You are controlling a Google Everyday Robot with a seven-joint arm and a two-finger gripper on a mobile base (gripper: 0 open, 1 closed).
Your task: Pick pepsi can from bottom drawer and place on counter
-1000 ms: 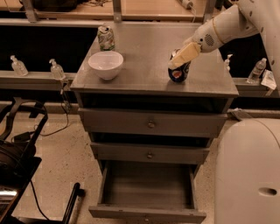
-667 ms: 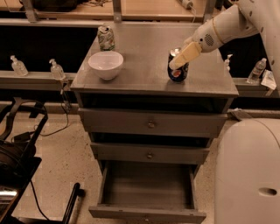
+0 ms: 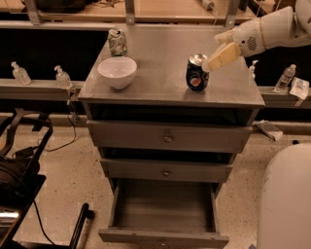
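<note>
Pepsi can (image 3: 197, 73) stands upright on the counter (image 3: 160, 61), in the right half and fairly close to the front edge, logo facing the camera. The gripper (image 3: 209, 64) sits just to the right of the can's silver top, its cream tip at the rim or touching it. It is open, though from this angle I cannot tell how wide it is spread, and it has no hold on the can. The white arm (image 3: 269, 29) runs up and to the right of the can and leaves the picture at the top right corner.

Left of the can, across a bare stretch of metal, a white bowl (image 3: 117, 72) sits near the counter's front left corner. Further back and left of the can, a pale dented can (image 3: 117, 42) stands near the rear left edge. Between the can and the right edge of the counter there is only a narrow strip of surface; behind the can the top is bare back to the wooden shelf (image 3: 160, 9).

Below the can, two shallow drawers (image 3: 167, 137) are closed, and under them the bottom drawer (image 3: 163, 237) is pulled out, its grey floor showing. Small clear bottles (image 3: 62, 77) stand on a ledge far left of the can, and another bottle (image 3: 285, 78) on the ledge to its right. A rounded white robot body (image 3: 286, 199) fills the corner below and right of the can — close beside the drawer.
</note>
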